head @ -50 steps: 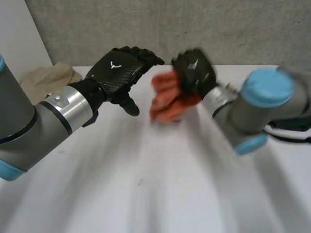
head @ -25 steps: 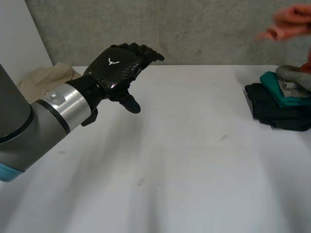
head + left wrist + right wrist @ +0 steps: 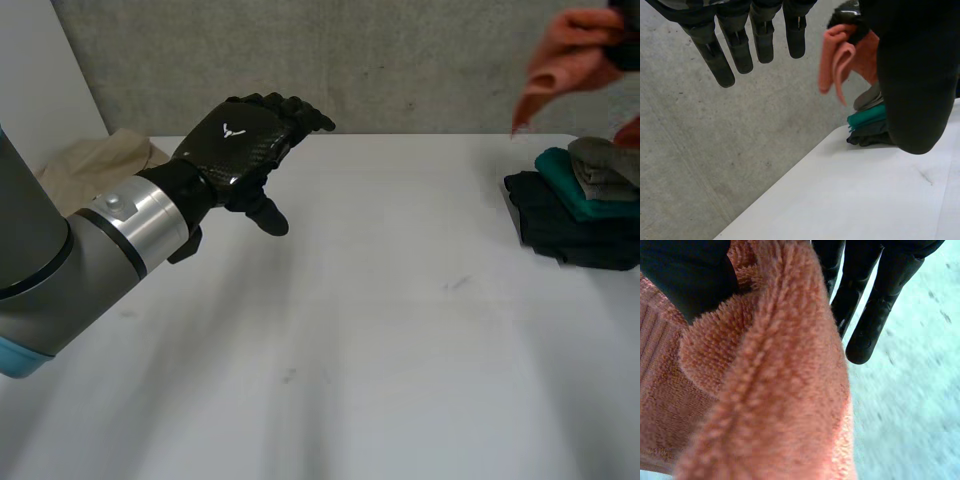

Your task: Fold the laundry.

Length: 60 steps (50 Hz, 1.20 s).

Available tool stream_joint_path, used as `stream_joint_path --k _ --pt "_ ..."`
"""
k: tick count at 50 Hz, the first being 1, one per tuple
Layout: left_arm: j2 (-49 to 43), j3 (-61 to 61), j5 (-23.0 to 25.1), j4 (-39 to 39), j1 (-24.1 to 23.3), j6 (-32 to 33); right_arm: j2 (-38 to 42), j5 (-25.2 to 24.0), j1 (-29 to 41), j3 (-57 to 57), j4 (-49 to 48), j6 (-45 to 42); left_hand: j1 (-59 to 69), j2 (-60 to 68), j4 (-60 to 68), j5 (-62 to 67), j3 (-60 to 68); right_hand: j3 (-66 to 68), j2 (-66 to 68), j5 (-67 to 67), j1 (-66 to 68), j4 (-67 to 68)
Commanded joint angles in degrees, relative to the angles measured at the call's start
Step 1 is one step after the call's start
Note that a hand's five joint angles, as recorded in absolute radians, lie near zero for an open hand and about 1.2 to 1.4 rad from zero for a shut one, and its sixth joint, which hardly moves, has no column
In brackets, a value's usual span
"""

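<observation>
The left hand (image 3: 243, 143) hovers above the far left part of the white table (image 3: 360, 330). Its fingers (image 3: 725, 55) are straight and slightly spread, its thumb (image 3: 915, 80) stands apart from them, and it has hold of nothing.

The right hand (image 3: 628, 42) is at the far right, raised well above the table. It carries a salmon-pink terry towel (image 3: 568, 62), which hangs down from it in loose folds. In the right wrist view the fleecy towel (image 3: 770, 385) lies between the thumb (image 3: 685, 275) and the long straight fingers (image 3: 875, 300). It seems to be pinched there, though the towel hides the actual contact. From the left wrist view, dark fingers of the right hand (image 3: 846, 19) curl over the top of the bunched towel (image 3: 840, 60).

Below the towel, at the right edge of the table, sits a stack of folded clothes (image 3: 575, 215). It has a black piece at the bottom, a teal one on that and a grey one on top. The towel hangs clear above the stack.

At the far left a crumpled beige cloth (image 3: 90, 162) lies beside the left arm. A grey concrete wall (image 3: 400, 60) stands behind the table.
</observation>
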Motion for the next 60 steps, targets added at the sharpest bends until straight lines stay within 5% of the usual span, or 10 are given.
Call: stream_joint_path --k 1,9,15,33,60 --pt "-0.1 0.0 0.0 0.0 0.2 0.0 -0.6 0.7 6.4 -5.3 0.1 0.0 3.9 3.8 3.8 3.5 4.0 12.5 12.7 19.0 27.3 11.8" --pt "-0.1 -0.4 0.0 0.0 0.0 -0.1 0.6 3.2 5.5 -7.1 0.1 -0.1 3.9 3.8 3.8 3.5 4.0 12.5 12.7 19.0 27.3 11.8" --pt "-0.3 -0.4 0.0 0.0 -0.1 -0.2 1.3 2.1 -3.3 -0.4 -0.1 -0.5 3.9 3.8 3.8 3.5 4.0 12.5 12.7 19.0 27.3 11.8" --pt "-1.4 -0.5 0.0 0.0 -0.7 -0.1 -0.8 -6.6 -11.2 23.1 -11.5 -1.5 3.9 3.8 3.8 3.5 4.0 12.5 12.7 19.0 27.3 11.8" --pt "1.1 -3.0 0.7 1.0 -4.7 -0.1 -2.1 -15.6 -16.4 33.4 -13.9 -12.8 2.4 2.3 2.3 2.0 2.5 12.5 12.7 19.0 27.3 11.8"
